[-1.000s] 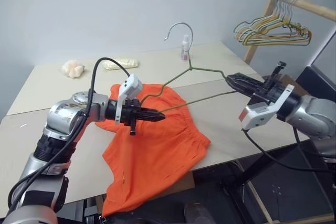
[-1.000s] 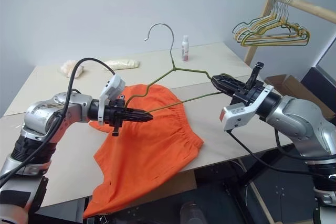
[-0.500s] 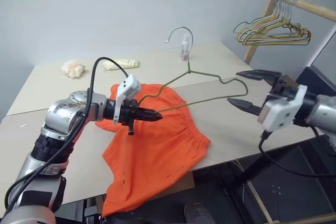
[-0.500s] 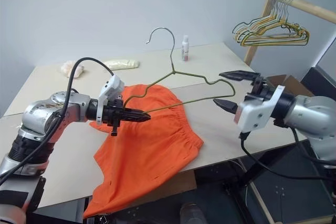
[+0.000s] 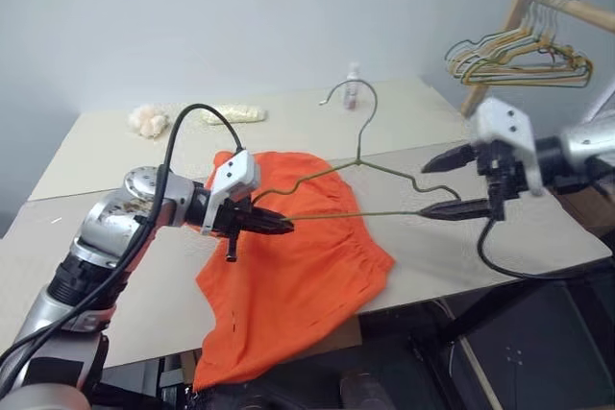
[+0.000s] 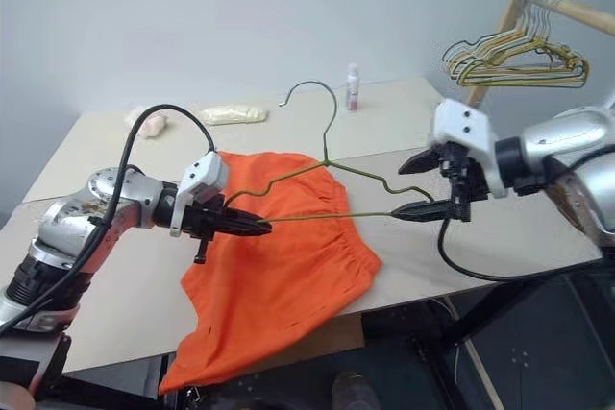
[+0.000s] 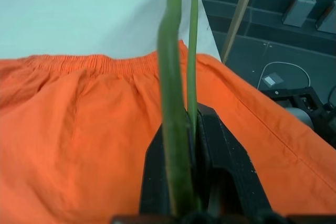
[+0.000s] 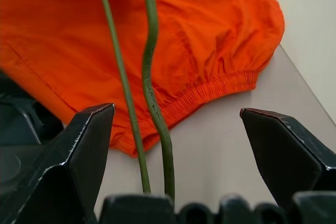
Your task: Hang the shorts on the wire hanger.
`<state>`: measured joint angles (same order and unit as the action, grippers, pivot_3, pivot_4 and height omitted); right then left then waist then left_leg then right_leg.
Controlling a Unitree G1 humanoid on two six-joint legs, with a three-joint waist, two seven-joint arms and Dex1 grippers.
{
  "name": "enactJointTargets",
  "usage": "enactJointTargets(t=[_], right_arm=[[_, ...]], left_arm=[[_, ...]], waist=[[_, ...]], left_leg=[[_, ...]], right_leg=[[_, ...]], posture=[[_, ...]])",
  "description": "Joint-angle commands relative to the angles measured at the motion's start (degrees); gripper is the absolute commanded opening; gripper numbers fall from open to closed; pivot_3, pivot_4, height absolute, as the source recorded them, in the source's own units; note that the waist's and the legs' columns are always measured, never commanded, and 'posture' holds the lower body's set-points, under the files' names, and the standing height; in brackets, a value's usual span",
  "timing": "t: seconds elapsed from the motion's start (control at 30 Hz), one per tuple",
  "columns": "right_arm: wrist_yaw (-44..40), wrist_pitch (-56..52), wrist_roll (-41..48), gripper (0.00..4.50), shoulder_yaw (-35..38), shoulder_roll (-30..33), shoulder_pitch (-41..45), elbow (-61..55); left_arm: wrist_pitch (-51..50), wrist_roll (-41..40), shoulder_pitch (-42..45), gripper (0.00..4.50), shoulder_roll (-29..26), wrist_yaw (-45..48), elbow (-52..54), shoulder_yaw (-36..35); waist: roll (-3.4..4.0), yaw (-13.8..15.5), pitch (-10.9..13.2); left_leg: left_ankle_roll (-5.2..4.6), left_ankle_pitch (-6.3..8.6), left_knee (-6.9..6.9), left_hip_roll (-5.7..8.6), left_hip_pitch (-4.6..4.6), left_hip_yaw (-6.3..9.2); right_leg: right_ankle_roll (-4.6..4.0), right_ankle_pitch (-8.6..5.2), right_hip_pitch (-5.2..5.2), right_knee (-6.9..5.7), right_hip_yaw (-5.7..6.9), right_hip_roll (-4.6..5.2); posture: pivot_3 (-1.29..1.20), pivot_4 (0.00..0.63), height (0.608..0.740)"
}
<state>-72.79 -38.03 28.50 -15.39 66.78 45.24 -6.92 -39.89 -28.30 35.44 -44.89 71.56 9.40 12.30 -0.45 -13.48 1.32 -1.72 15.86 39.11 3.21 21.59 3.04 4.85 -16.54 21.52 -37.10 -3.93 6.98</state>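
The left gripper (image 6: 252, 226) is clamped on one end of the wire hanger (image 6: 332, 162), holding it in the air just above the shorts (image 6: 279, 276), with the hook pointing up and away toward the back of the table (image 6: 96, 141). That grip looks meant to keep the frame steady and clear of the cloth while the other arm works. The right gripper (image 6: 423, 186) stands with its jaws wide apart at the hanger's opposite end; in its wrist view the two wires run up between the spread fingers (image 8: 73, 150) and are not pinched. It holds nothing, so the hanger is carried by the left side alone. The shorts lie flat on the table's near edge, waistband toward the right arm, one leg drooping over the front edge, not yet threaded on the wire. My judgement: the right arm is about to close on the hanger's free end next.
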Motion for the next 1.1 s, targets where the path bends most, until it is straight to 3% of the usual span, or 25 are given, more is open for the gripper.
enactJointTargets(t=[0.03,0.1,0.2,0.57,0.7,0.8,1.1], right_arm=[[-3.1,-2.3,-4.6,4.45,-2.7,-1.1,3.1,0.9],[-4.1,-2.8,-6.3,4.45,-3.9,-2.0,3.4,1.2],[-4.6,-4.1,-8.5,3.85,-5.0,-3.7,4.2,2.3],[-7.0,-5.5,-6.8,0.03,-1.2,-4.9,2.9,-0.6],[-6.8,-6.1,-5.7,0.03,0.5,-4.8,0.7,-2.9],[-5.8,-7.6,-4.8,0.00,2.4,-4.7,-2.0,-4.7],[-0.4,-13.1,-0.1,0.00,12.4,-3.2,-14.0,-10.6]], left_arm=[[1.2,0.0,-0.1,0.00,-0.6,0.2,1.8,-1.6],[1.4,0.1,-0.2,0.00,-0.5,0.2,1.9,-1.6],[1.4,0.1,-0.3,0.00,-0.4,0.1,2.0,-1.6],[3.3,1.0,-1.6,0.00,-0.3,0.1,2.8,-1.5],[4.8,0.5,-2.0,0.00,0.5,0.9,2.3,-2.0],[5.6,-0.4,-2.6,0.77,0.5,2.5,2.1,-2.6],[5.0,-2.4,-5.4,3.72,2.6,0.1,1.3,-7.4]], waist=[[0.02,0.5,0.0],[0.02,0.8,0.0],[0.02,0.8,0.0],[0.03,0.1,0.0],[0.03,0.1,0.0],[0.03,0.1,0.0],[0.02,0.3,0.0]], left_leg=[[0.00,0.00,0.07,0.00,0.17,0.01],[0.02,-0.02,0.21,0.02,0.61,0.01],[0.03,-0.02,0.24,0.09,0.71,0.01],[0.03,-0.03,0.25,0.08,0.64,0.01],[0.03,-0.03,0.27,0.10,0.62,0.01],[0.03,-0.03,0.27,0.09,0.63,0.02],[0.02,-0.02,0.28,0.08,0.62,0.03]], right_leg=[[0.00,0.00,0.17,-0.03,0.01,0.00],[0.00,0.01,0.64,-0.19,0.01,0.01],[0.00,0.01,0.82,-0.43,0.01,0.05],[0.01,0.00,0.78,-0.47,0.02,0.02],[0.01,0.00,0.75,-0.48,0.02,0.04],[0.01,0.00,0.75,-0.48,0.03,0.03],[0.01,0.00,0.73,-0.51,0.03,0.03]], posture=[[-0.23,0.000,0.740],[-0.23,0.000,0.740],[-0.23,0.000,0.740],[-0.24,0.000,0.740],[-0.24,0.000,0.740],[-0.24,0.000,0.740],[-0.23,0.000,0.740]])
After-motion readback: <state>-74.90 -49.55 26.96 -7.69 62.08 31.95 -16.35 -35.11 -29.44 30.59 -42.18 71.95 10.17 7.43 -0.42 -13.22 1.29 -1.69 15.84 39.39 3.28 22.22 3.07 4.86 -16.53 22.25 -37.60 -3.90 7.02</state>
